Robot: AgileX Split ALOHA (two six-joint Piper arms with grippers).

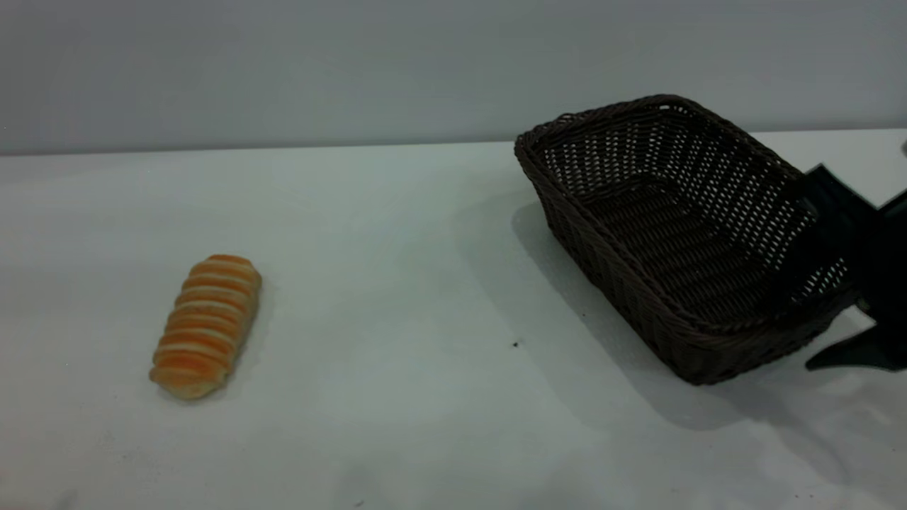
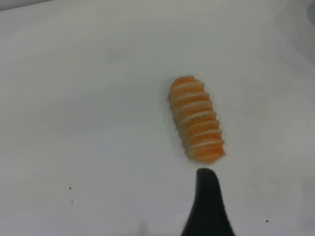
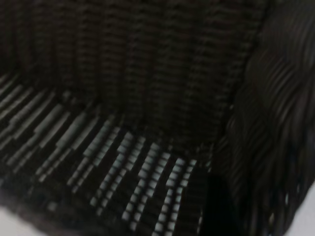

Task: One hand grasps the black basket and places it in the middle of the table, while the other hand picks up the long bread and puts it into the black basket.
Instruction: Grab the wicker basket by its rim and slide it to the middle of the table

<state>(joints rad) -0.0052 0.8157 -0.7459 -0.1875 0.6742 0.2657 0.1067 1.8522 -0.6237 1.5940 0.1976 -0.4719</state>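
Black wicker basket (image 1: 680,241) — right side of the table (image 1: 397,234), standing flat, set at an angle; empty. Right gripper (image 1: 847,283) at its right-hand wall, one finger inside, one outside — apparently pinching the wall.

Long bread (image 1: 206,326) — left side, well apart from the basket, long axis near-to-far.

Left gripper (image 2: 208,206) — just beyond one rounded end, roughly in line with that axis; finger spread cannot be told.

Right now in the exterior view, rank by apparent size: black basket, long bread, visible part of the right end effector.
1. black basket, clearly largest.
2. right end effector, though cut off at the frame edge, so its full size is unsure.
3. long bread, smallest.
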